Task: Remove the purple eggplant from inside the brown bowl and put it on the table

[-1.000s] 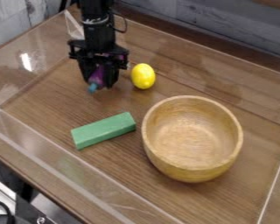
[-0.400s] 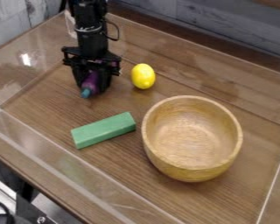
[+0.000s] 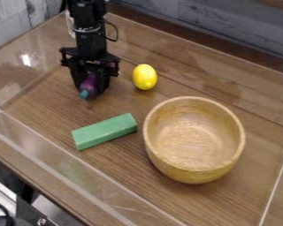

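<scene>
The purple eggplant (image 3: 92, 85) hangs upright between the black fingers of my gripper (image 3: 91, 86), which is shut on it just above the table (image 3: 49, 110), left of centre at the back. Its lower tip shows near the wood; whether it touches I cannot tell. The brown bowl (image 3: 195, 139) stands at the right front, with nothing inside it, well apart from the gripper.
A yellow lemon (image 3: 144, 77) lies just right of the gripper. A green block (image 3: 105, 131) lies in front of it, left of the bowl. Low clear acrylic walls (image 3: 26, 48) border the tabletop.
The gripper with the eggplant has shifted a little to the left and slightly lower, away from the lemon. Bowl, lemon and block have kept still.
</scene>
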Controlling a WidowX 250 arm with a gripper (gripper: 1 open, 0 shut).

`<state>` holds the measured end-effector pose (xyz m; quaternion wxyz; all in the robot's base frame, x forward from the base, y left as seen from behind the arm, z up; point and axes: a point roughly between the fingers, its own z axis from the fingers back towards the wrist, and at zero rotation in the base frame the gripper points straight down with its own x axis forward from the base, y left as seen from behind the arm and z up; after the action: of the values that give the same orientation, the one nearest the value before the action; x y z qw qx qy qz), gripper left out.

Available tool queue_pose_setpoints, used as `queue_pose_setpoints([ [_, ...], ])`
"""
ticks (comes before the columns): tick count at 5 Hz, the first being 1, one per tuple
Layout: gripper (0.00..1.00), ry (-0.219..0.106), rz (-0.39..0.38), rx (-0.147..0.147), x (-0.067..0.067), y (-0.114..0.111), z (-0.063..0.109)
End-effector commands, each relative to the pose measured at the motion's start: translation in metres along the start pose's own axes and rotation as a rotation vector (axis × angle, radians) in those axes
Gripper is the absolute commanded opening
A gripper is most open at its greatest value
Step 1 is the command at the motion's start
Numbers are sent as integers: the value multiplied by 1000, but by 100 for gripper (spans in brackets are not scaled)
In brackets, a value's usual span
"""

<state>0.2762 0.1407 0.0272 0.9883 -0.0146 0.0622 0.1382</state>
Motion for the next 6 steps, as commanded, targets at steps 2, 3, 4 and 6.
queue_pose_setpoints([
  [2, 100, -35, 18, 15, 5, 8, 13],
  [3, 100, -26, 21, 15, 3, 7, 15],
  [4, 100, -24, 22, 13, 2, 7, 16],
  [6, 100, -21, 31, -4, 1, 1, 27],
])
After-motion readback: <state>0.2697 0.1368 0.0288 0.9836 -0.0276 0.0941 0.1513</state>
